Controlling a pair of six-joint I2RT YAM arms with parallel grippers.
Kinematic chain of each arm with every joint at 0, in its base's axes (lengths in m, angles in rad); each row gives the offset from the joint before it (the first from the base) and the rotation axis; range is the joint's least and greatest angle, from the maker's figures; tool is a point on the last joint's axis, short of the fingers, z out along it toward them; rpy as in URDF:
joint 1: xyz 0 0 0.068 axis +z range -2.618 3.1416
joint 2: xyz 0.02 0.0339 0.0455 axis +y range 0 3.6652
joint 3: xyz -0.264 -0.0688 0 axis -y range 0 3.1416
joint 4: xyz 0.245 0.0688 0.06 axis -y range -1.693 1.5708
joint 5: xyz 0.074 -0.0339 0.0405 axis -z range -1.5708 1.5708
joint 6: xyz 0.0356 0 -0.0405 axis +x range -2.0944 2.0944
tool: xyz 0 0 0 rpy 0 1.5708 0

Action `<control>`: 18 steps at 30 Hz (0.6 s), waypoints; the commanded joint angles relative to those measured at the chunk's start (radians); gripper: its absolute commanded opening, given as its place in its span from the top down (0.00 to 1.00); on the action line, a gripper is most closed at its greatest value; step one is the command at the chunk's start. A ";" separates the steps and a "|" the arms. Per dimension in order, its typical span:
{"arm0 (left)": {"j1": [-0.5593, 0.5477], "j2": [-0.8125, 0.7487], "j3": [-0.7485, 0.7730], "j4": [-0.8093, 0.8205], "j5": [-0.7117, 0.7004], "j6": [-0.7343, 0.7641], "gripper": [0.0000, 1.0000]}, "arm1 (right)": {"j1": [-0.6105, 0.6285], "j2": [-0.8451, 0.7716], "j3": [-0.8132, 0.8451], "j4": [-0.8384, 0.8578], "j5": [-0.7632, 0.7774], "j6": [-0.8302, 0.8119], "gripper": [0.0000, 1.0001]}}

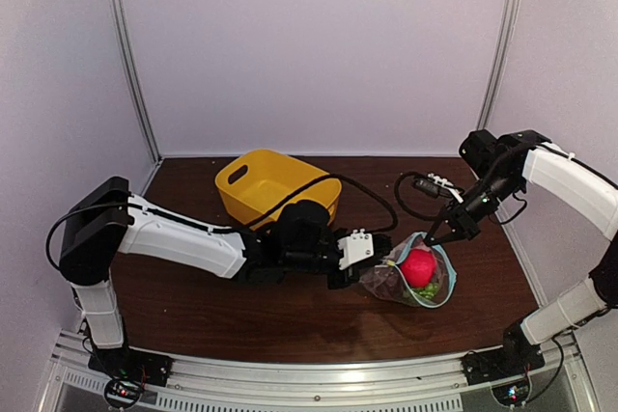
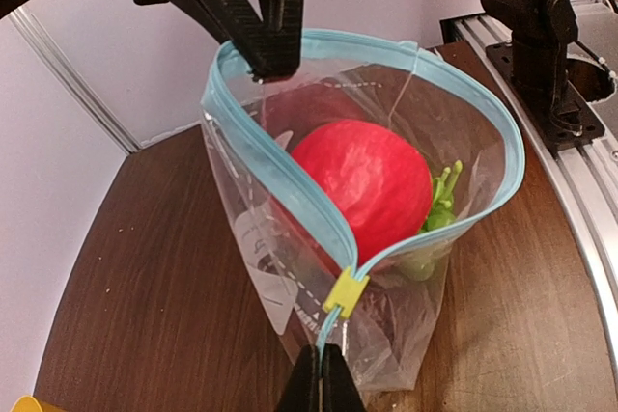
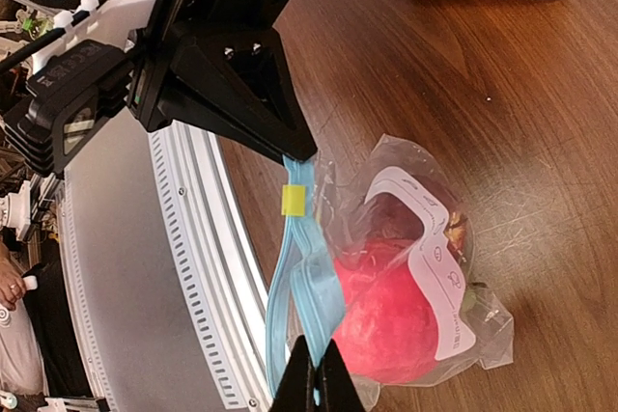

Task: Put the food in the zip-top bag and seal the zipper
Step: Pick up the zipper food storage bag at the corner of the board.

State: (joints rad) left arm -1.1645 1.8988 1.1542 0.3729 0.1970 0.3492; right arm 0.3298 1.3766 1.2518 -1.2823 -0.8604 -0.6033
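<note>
The clear zip-top bag (image 1: 406, 282) lies on the brown table with its mouth held open. Inside are the pink-red ball fruit (image 2: 362, 180), the green grape bunch (image 2: 439, 202) and a dark maroon fruit (image 3: 404, 217). My left gripper (image 2: 322, 362) is shut on the end of the light blue zipper (image 2: 280, 190), just below its yellow slider (image 2: 345, 293). My right gripper (image 3: 314, 375) is shut on one side of the bag's open rim. In the top view the left gripper (image 1: 375, 262) and right gripper (image 1: 432, 238) flank the bag.
The yellow plastic basket (image 1: 275, 185) stands behind the left arm, at the back middle. A black cable (image 1: 410, 202) loops in the air near the right arm. The metal rail (image 1: 319, 388) runs along the near edge.
</note>
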 commanded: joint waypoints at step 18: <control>-0.024 -0.237 0.031 -0.253 0.106 -0.233 1.00 | -0.011 -0.131 0.146 -0.096 0.127 -0.091 0.68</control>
State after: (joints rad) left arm -1.1820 1.6199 1.2003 0.1223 0.2668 0.2024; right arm 0.3180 1.2831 1.2739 -1.2789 -0.6086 -0.6075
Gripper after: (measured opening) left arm 0.011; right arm 0.238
